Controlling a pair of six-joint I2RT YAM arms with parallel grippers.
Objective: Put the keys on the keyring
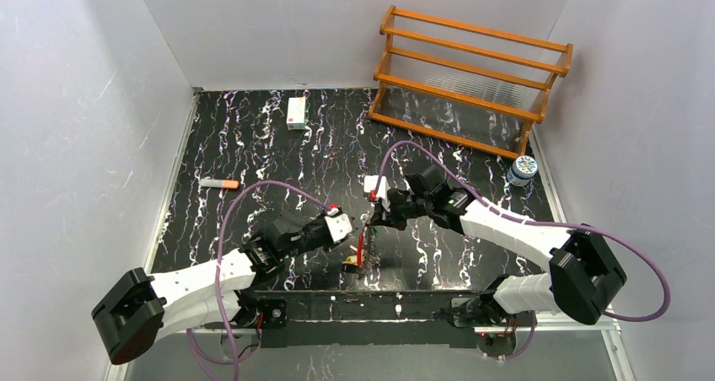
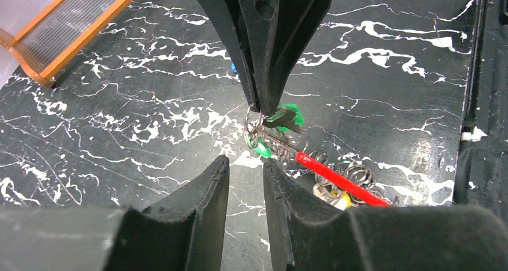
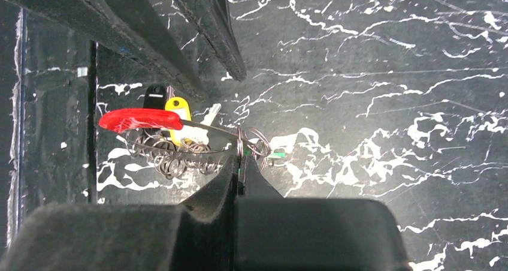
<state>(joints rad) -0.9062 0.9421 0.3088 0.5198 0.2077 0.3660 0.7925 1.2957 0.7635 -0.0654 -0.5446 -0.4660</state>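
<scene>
My right gripper (image 3: 241, 163) is shut on the green-tagged key (image 2: 283, 117), whose small split ring (image 3: 255, 142) touches the wire of the keyring. The keyring (image 3: 180, 148) hangs from my right gripper above the black marbled table with its red segment (image 2: 335, 176), a yellow tag (image 3: 177, 111), a black tag (image 3: 154, 95) and several small rings. In the top view it hangs (image 1: 361, 248) between both grippers. My left gripper (image 2: 245, 163) is open and empty, its fingertips just short of the green key. A speck of blue (image 2: 233, 68), perhaps the blue key, shows behind the right fingers.
An orange wooden rack (image 1: 472, 77) stands at the back right, with a small jar (image 1: 523, 170) beside it. A white box (image 1: 297, 111) is at the back. An orange-tipped marker (image 1: 219, 183) lies at the left. The black front rail (image 1: 371, 305) runs just below the keyring.
</scene>
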